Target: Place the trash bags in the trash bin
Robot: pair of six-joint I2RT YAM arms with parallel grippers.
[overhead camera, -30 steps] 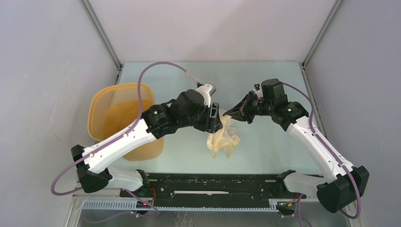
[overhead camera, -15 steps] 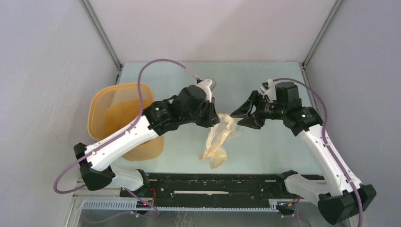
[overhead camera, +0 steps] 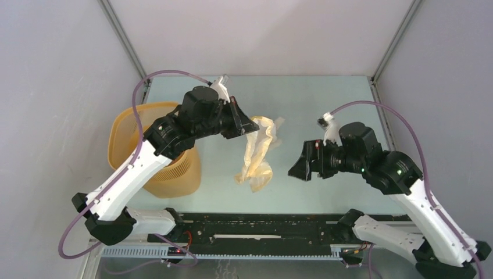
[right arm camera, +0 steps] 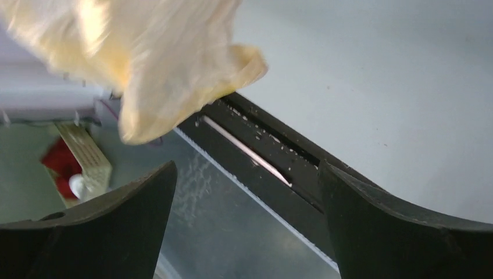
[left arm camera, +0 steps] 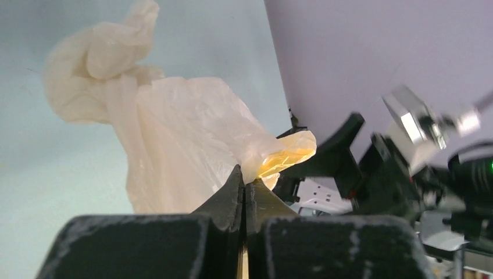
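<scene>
Left gripper (left arm camera: 244, 187) tight on trash bag (overhead camera: 256, 154) rim, bag slack beneath.

You have a pale blue-green counter (overhead camera: 325, 99) with grey walls on three sides. The trash bin (overhead camera: 180, 174) stands on it (upright, at the left edge), and a black rail (overhead camera: 261, 224) runs along its near edge.

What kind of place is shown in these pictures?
Probably a robot test booth: plain grey panel walls enclose a pale green tabletop, a white-and-black left arm and right arm are bolted to a black rail, and the props are an orange-yellow plastic bin and a cream film bag.
</scene>
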